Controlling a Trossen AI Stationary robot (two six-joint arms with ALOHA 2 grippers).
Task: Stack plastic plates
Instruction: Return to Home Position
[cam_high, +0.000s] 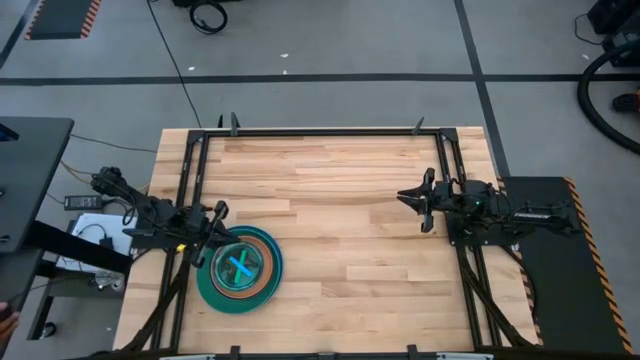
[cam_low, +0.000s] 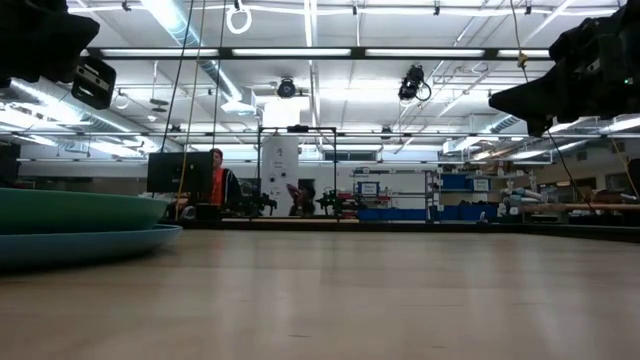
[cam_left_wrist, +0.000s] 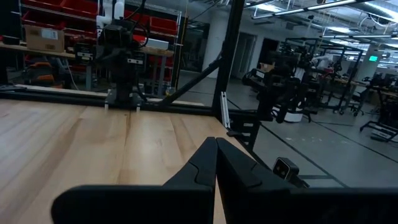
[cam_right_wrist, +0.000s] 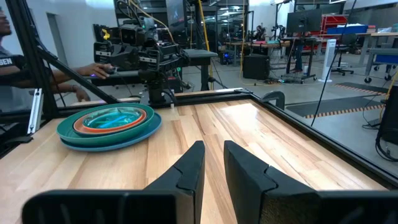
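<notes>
The plastic plates (cam_high: 240, 268) sit in one stack near the table's front left corner. Wide teal and blue plates (cam_right_wrist: 109, 134) lie at the bottom, a tan-rimmed one above them, and a small cyan one (cam_right_wrist: 115, 117) on top. In the low view the stack (cam_low: 80, 228) rests flat on the wood at the left. My left gripper (cam_high: 217, 212) hangs shut just past the stack's far left rim, above the table, fingertips together (cam_left_wrist: 216, 149). My right gripper (cam_high: 404, 195) waits at the table's right side, pointing level toward the left, with a narrow gap between its fingers (cam_right_wrist: 213, 155) and nothing in it.
A black metal frame (cam_high: 320, 132) runs around the tabletop, with rails along both sides. Bare wood (cam_high: 340, 220) lies between the two arms. A person's arm and hand (cam_right_wrist: 74, 78) show beyond the table's left edge, behind the left arm's base.
</notes>
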